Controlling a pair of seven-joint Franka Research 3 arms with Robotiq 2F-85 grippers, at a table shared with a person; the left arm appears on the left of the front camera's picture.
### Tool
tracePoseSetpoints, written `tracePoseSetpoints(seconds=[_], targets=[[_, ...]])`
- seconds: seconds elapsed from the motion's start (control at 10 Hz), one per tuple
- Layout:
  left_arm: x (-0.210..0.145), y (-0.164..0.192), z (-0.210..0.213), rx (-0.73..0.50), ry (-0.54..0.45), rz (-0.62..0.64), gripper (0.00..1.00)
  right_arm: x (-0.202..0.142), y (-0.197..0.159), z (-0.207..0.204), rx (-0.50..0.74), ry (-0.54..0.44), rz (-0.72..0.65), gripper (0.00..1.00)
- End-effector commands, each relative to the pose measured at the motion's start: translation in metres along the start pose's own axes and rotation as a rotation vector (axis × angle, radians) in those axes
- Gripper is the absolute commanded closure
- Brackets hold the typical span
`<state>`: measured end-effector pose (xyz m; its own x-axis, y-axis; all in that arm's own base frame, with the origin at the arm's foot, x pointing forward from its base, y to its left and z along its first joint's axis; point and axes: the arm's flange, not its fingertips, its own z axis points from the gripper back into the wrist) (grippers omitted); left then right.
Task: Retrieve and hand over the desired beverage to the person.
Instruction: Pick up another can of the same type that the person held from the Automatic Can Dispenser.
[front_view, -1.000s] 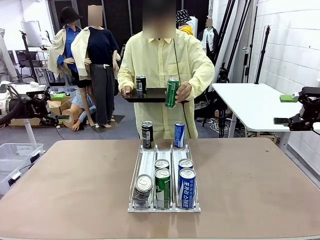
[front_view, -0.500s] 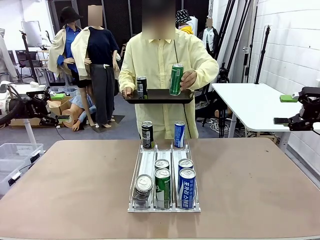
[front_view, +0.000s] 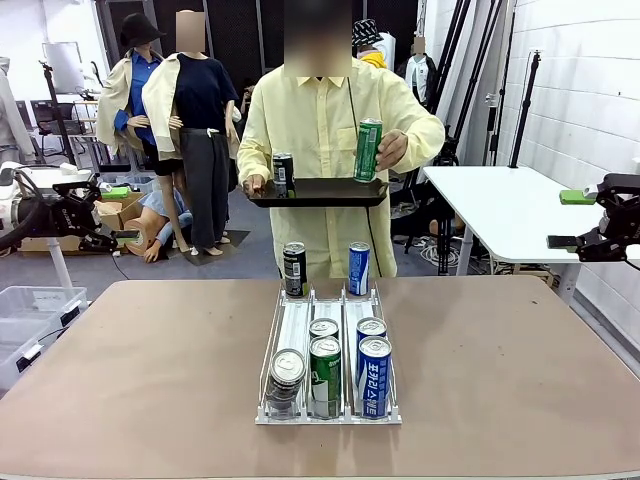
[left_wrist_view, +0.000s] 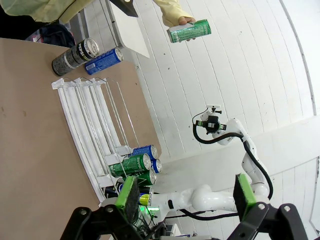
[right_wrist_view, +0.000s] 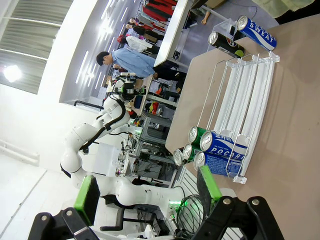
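Observation:
The person (front_view: 320, 130) stands at the far side, balancing a black tray (front_view: 318, 192) that carries a black can (front_view: 283, 171). Their other hand holds a green can (front_view: 368, 150) up above the tray's right end; the left wrist view shows that green can (left_wrist_view: 190, 31) too. On the table, a white wire rack (front_view: 328, 355) holds green cans (front_view: 324, 372), blue cans (front_view: 374, 372) and a black can. Behind it stand a black can (front_view: 294, 269) and a blue can (front_view: 358, 268). My left gripper (left_wrist_view: 186, 197) and right gripper (right_wrist_view: 148, 195) are open, holding nothing, well back from the rack.
The brown tabletop (front_view: 140, 380) has bare room on both sides of the rack. A white side table (front_view: 500, 210) stands off to the right and a clear bin (front_view: 30, 320) on the floor to the left. Stands and tripods fill the background.
The person's hand has raised the green can from in front of the tray to above its right end. Both grippers stay open and still.

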<state>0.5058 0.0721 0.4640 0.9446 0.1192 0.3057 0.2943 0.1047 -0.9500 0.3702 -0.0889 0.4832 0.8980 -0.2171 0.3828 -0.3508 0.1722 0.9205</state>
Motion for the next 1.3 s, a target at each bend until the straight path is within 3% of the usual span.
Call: tracePoseSetpoints(seconds=[0.0,1.2], targets=[[-0.0015,-0.0011,-0.0001,0.010,-0.004,-0.001,0.00,0.0002,0.0009,-0.0001,0.011,0.001,-0.007,0.00],[-0.0015,-0.0011,-0.0001,0.010,-0.004,-0.001,0.00,0.0002,0.0009,-0.0001,0.011,0.001,-0.007,0.00]])
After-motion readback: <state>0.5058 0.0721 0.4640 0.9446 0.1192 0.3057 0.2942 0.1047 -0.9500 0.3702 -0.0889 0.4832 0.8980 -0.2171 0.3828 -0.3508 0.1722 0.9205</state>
